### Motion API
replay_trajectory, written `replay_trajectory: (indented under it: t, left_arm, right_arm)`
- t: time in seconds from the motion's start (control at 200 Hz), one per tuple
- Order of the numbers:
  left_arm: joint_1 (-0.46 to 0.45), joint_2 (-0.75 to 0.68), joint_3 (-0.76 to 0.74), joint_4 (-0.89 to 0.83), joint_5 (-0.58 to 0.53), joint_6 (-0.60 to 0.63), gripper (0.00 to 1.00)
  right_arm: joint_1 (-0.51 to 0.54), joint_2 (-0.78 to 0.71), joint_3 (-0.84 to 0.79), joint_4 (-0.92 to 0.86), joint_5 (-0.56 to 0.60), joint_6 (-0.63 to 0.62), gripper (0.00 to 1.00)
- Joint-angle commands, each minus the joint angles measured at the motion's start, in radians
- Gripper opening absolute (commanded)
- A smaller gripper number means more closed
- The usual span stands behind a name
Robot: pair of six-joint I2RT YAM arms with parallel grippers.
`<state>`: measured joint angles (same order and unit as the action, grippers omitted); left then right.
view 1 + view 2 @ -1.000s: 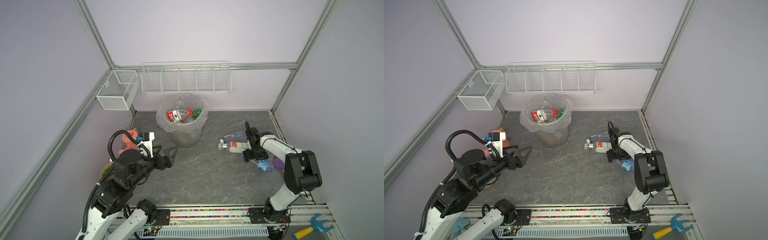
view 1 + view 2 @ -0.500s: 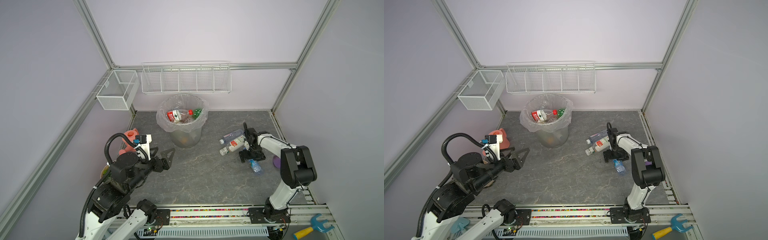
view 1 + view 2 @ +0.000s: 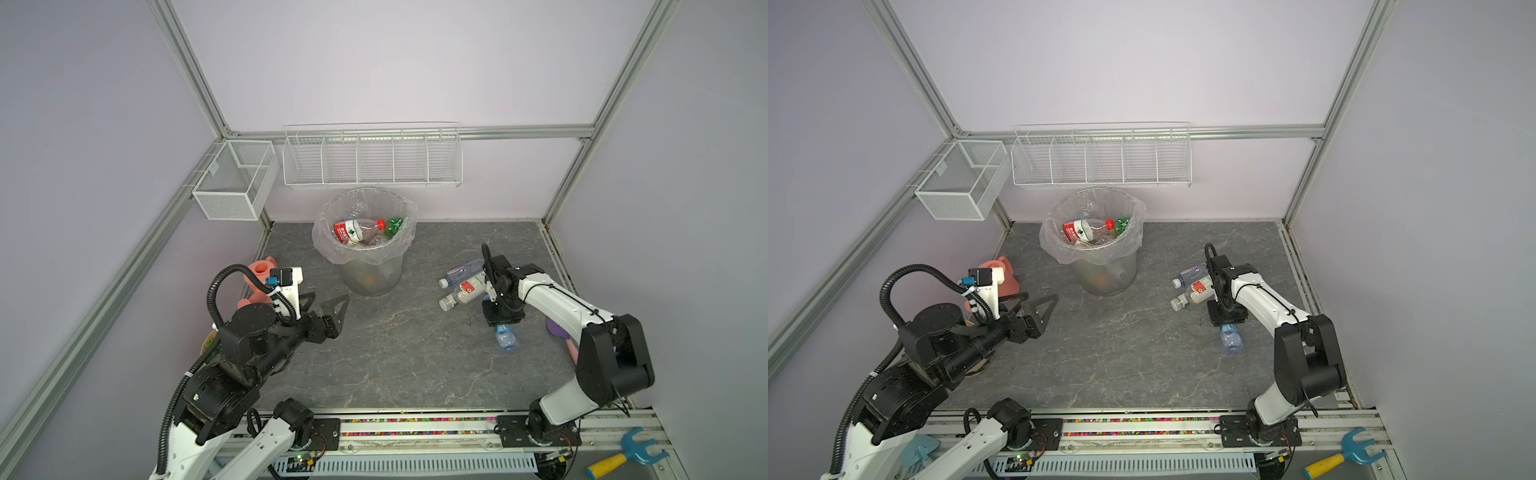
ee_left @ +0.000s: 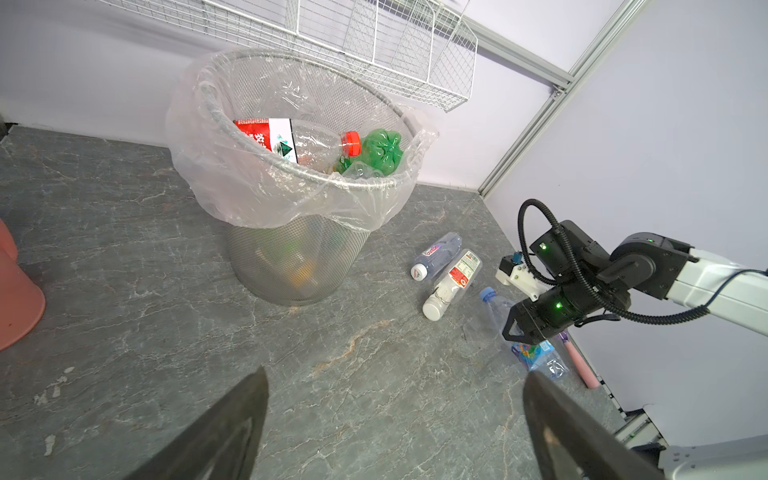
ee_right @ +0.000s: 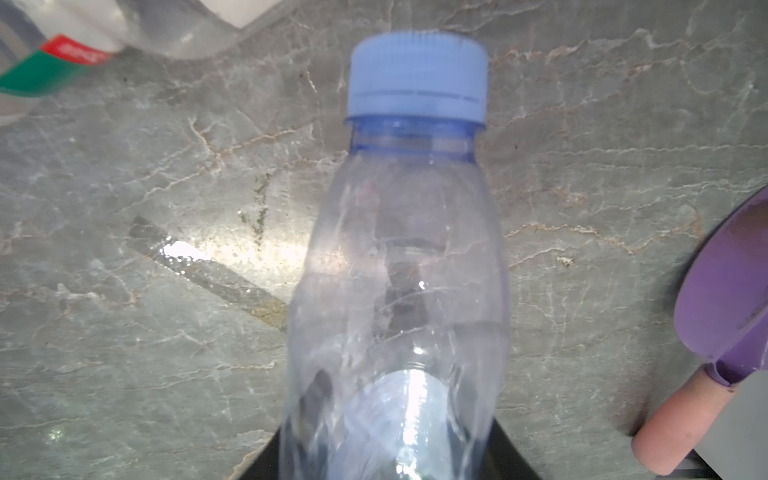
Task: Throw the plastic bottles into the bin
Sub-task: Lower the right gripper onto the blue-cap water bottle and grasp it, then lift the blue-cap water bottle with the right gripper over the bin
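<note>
We see white links and black joints on the left arm [image 3: 245,328] and right arm [image 3: 557,301], each carrying a ribbed black cable [image 3: 232,268]; lower left, the left claw [image 3: 328,300] has black triangular fingers [image 3: 338,303].

Grey marbled worktop [image 3: 395,353]: bin [image 3: 374,278] stands just ahead of the left fingers [image 3: 334,305], pink watering can [image 3: 262,270] off to their left. Purple-label bottle [image 3: 461,272] and red-label bottle [image 3: 465,291] lie side by side just beside the right fingers [image 5: 509,461]. Blue-cap bottle [image 3: 506,338] lies between those fingers, purple-headed tool [image 3: 557,328] close by.

Blue-capped clear bottle [image 5: 399,257] pinched between jaws, grey stone table [image 5: 145,332]
</note>
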<state>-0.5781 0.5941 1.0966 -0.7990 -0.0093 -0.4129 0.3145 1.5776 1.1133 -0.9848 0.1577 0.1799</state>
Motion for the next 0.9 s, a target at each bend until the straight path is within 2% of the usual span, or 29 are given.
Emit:
replay_trajectory:
  t: [0.0, 0.105, 0.26, 0.375, 0.495, 0.685, 0.83, 0.895]
  left_arm:
    - [-0.002, 0.001, 0.038, -0.033, -0.018, 0.019, 0.95]
    - [-0.002, 0.000, 0.052, -0.046, -0.023, 0.026, 0.95]
    - [-0.002, -0.011, 0.023, -0.033, -0.034, 0.027, 0.95]
    - [-0.002, -0.001, -0.013, -0.026, -0.018, 0.018, 0.94]
    - [-0.002, -0.009, -0.073, -0.016, -0.004, -0.003, 0.94]
    - [-0.006, -0.027, -0.171, -0.008, 0.040, -0.063, 0.91]
    - [-0.038, -0.064, -0.241, -0.005, 0.024, -0.110, 0.90]
    - [-0.058, -0.083, -0.268, -0.005, 0.011, -0.134, 0.90]
  right_arm:
    - [0.017, -0.060, -0.003, -0.048, -0.007, 0.033, 0.35]
    - [0.021, -0.164, 0.046, -0.071, -0.045, 0.053, 0.35]
    - [0.041, -0.336, 0.226, -0.062, -0.157, 0.079, 0.35]
    - [0.069, -0.423, 0.350, 0.036, -0.227, 0.111, 0.32]
    - [0.111, -0.446, 0.459, 0.185, -0.280, 0.153, 0.27]
    - [0.166, -0.360, 0.621, 0.435, -0.331, 0.229, 0.24]
    - [0.223, -0.155, 0.882, 0.479, -0.357, 0.242, 0.24]
    - [0.262, -0.020, 1.034, 0.484, -0.363, 0.241, 0.24]
